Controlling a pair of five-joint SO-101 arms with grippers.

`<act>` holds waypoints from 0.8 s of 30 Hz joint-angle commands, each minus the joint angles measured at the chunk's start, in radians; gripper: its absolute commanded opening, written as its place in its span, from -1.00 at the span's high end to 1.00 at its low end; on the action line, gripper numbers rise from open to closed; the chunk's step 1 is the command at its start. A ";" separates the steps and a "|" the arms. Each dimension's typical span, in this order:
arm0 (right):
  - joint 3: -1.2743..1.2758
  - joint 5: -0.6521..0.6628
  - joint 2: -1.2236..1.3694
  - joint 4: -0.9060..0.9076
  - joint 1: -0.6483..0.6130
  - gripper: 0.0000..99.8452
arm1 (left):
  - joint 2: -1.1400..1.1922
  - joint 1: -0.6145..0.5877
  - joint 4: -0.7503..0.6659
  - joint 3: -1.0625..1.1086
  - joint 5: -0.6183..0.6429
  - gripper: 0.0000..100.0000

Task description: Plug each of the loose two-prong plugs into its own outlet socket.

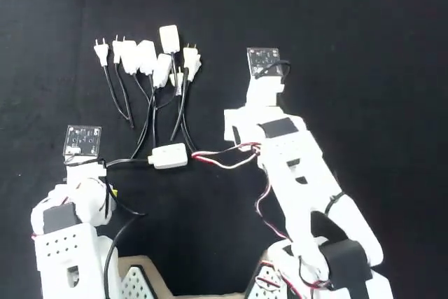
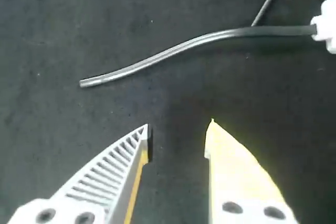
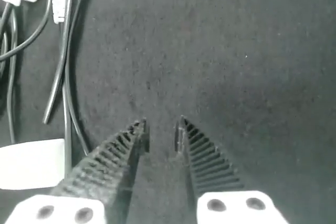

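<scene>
Since nothing is grasped, first pickup likely pending. High view: loose plugs (image 1: 190, 59) bunched beside sockets (image 1: 147, 57). Left wrist view: left gripper (image 2: 177, 140) released, empty, near cable (image 2: 220, 35). Right wrist view: right gripper (image 3: 160, 135) slightly parted, empty; next move calls for reaching a plug.

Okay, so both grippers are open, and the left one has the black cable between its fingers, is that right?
Not quite. Both grippers are open, but the left gripper has nothing between its fingers. The black cable lies loose on the cloth ahead of it, apart from both fingers, as the left wrist view shows. The right gripper is open and empty too.
</scene>
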 commanded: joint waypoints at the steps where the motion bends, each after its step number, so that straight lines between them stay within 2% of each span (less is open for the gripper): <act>1: -0.124 -0.015 0.015 -0.008 -0.026 0.81 | -0.008 0.016 -0.002 0.001 -0.008 0.64; 5: -0.269 -0.021 0.145 -0.040 -0.094 0.81 | -0.008 0.016 -0.003 0.012 -0.011 0.64; 10: -0.541 -0.183 0.463 -0.098 -0.132 0.81 | -0.008 0.018 -0.055 0.033 -0.011 0.64; 14: -0.816 -0.204 0.700 -0.035 -0.129 0.81 | -0.008 0.019 -0.064 0.038 -0.014 0.64; 18: -1.043 -0.204 0.888 0.043 -0.150 0.80 | -0.008 0.059 -0.063 0.039 -0.072 0.64; 24: -1.307 -0.229 1.064 0.117 -0.153 0.63 | -0.008 0.074 -0.063 0.041 -0.074 0.64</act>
